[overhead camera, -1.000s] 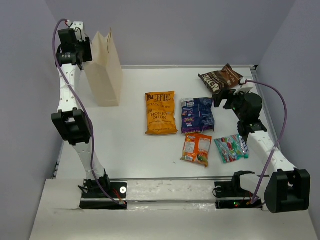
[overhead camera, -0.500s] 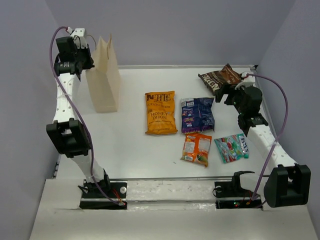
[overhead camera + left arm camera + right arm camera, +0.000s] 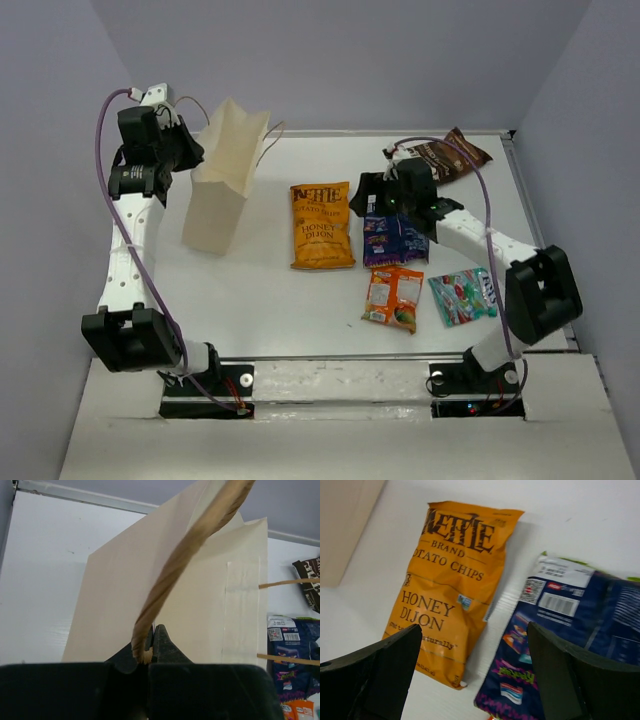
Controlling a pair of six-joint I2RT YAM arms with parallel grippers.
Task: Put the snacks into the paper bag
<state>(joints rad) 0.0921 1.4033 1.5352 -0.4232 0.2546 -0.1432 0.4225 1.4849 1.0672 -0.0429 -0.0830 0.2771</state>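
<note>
My left gripper (image 3: 152, 647) is pinching the paper bag (image 3: 220, 190) at its top rim, jaws closed just beside the cord handle (image 3: 190, 560). My right gripper (image 3: 472, 645) is hanging wide open and empty. The orange-yellow chip bag (image 3: 452, 585) is lying below one finger and the dark blue bag (image 3: 570, 630) below the other.

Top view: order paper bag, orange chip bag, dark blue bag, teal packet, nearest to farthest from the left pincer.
From the left pincer:
1. Paper bag, right against it, far left.
2. Orange chip bag, centre.
3. Dark blue bag, right of centre.
4. Teal packet, near right.
</note>
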